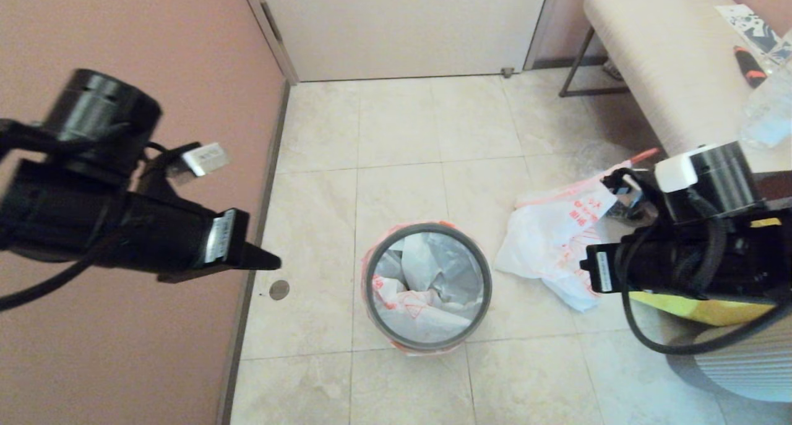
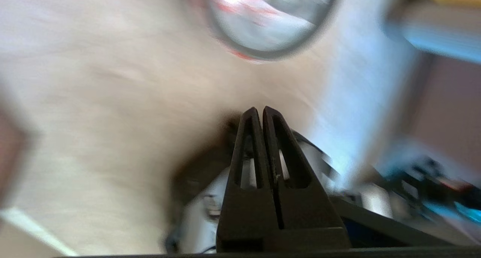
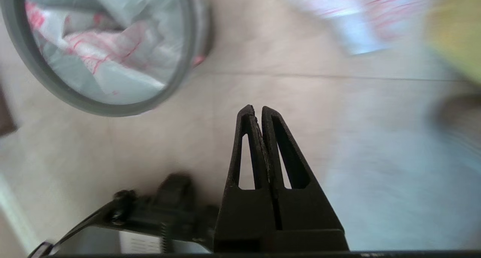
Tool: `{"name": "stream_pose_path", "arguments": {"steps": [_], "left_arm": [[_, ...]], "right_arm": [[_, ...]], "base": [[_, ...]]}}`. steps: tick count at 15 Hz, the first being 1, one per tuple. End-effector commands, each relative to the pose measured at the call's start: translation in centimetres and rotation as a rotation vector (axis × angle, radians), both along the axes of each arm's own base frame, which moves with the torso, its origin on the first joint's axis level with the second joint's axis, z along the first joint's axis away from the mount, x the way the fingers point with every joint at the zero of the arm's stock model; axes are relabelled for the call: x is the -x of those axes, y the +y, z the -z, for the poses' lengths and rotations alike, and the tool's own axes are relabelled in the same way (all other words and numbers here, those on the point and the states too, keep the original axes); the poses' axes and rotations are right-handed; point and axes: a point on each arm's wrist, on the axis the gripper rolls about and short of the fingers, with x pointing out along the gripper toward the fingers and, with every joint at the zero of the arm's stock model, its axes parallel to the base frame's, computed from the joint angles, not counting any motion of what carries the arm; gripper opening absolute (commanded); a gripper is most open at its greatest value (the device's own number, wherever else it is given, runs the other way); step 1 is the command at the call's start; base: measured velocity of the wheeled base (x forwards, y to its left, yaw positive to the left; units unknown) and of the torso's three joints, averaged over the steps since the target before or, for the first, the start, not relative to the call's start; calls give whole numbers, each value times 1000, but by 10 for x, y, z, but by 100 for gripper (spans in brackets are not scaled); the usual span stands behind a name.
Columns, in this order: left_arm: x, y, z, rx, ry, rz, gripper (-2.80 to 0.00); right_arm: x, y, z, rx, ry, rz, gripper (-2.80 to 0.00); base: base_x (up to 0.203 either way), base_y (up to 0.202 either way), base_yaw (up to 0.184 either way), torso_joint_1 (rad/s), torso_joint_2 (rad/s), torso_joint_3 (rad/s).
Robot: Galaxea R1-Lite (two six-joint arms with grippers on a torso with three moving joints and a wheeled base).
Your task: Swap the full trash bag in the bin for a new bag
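The bin (image 1: 378, 321) stands on the tiled floor in the middle, its grey hoop rim round a white, red-printed new bag (image 1: 427, 289) that lines it. The full trash bag (image 1: 557, 239) lies on the floor just right of the bin, with its orange tail (image 1: 643, 156) pointing away. My left gripper (image 1: 272, 264) hangs shut and empty above the floor, left of the bin. In the left wrist view the left gripper (image 2: 260, 108) has the bin (image 2: 263, 57) ahead of it. My right gripper (image 3: 256, 107) is shut and empty, and the bin (image 3: 112, 109) with the new bag (image 3: 105, 51) lies off to one side.
A pink wall (image 1: 124, 41) runs along the left and a white door (image 1: 402, 29) closes the back. A cushioned bench (image 1: 656, 60) with a clear bottle (image 1: 767, 109) stands at the back right. A yellow tote (image 1: 711, 307) sits under my right arm (image 1: 680, 258).
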Motion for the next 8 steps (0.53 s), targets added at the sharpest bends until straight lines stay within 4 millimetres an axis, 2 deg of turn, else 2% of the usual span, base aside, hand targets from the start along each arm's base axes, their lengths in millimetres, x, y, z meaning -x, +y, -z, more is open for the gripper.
{"name": "stream_pose_path", "arguments": {"steps": [1,3,6,8], "left_arm": [[78,30,-18,-59,-204,-155,-280],[119,49,0,-199,-288,-363,-280],[179,70,9,-164,-452,-469,-280],[211,82,17,-97,-543,-555,-280]], "right_arm": [[61,-33,-43,-17,-185,114,-280],[98,-59,-58,-23,-287,230,-280],[148,-93,-63,-1,-388,408,-280],[183,-109,-61,0,-444,490,-280]], "base": [[0,0,0,0,0,0],[0,0,0,0,0,0],[0,0,0,0,0,0],[0,0,0,0,0,0]]}}
